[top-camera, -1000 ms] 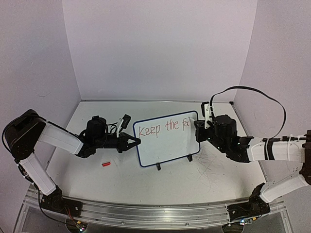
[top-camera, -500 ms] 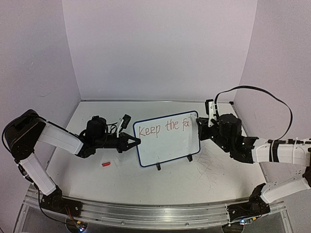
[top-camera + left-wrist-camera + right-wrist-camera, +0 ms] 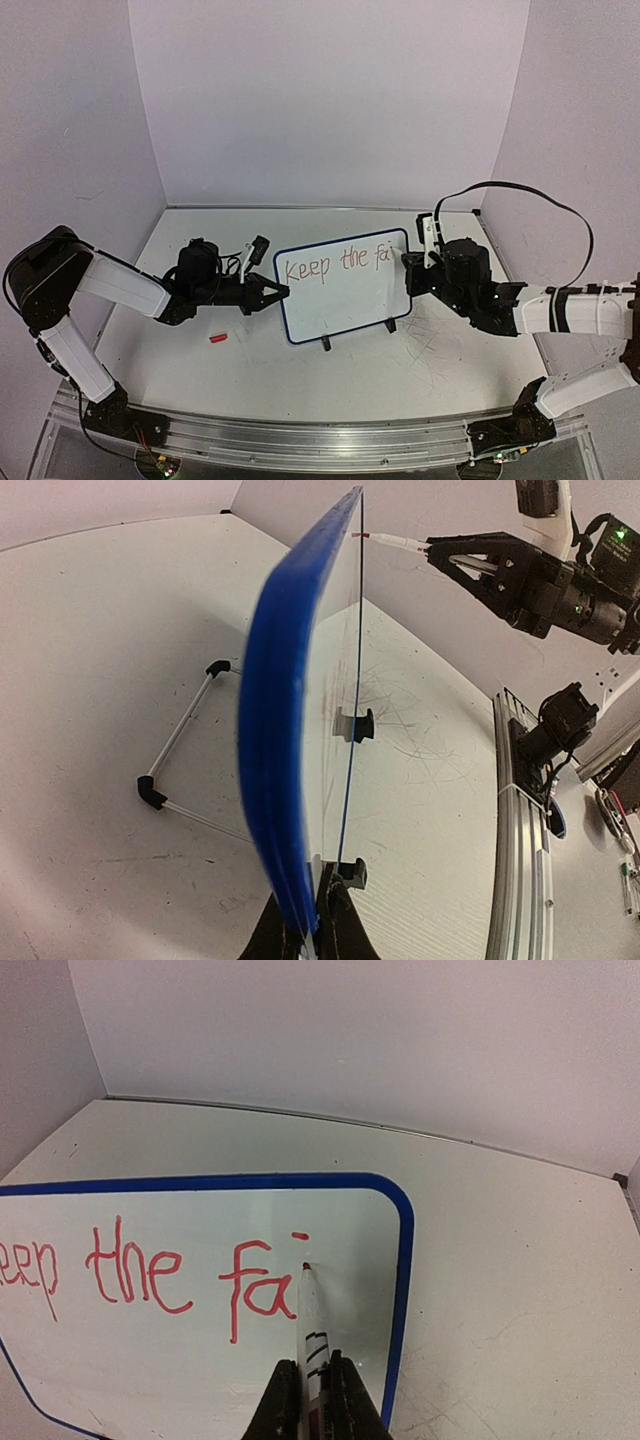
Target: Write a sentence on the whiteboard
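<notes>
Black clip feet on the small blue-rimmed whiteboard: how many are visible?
2. One black clip foot grips the bottom rim of the small blue-rimmed whiteboard near its left corner, the other near its right corner. More may sit hidden behind it.

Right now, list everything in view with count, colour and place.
whiteboard: one, white with blue rim, standing mid-table.
writing: one line, red, upper whiteboard, "Keep the fai".
marker: one, white, red tip touching the board by the "i".
clip feet: two, black, under the board's lower edge.
small piece: one, red, lying left of the board.
table: one, white, scratched.
left gripper: one, black, shut on the board's left edge.
right gripper: one, black, shut on the marker.
</notes>
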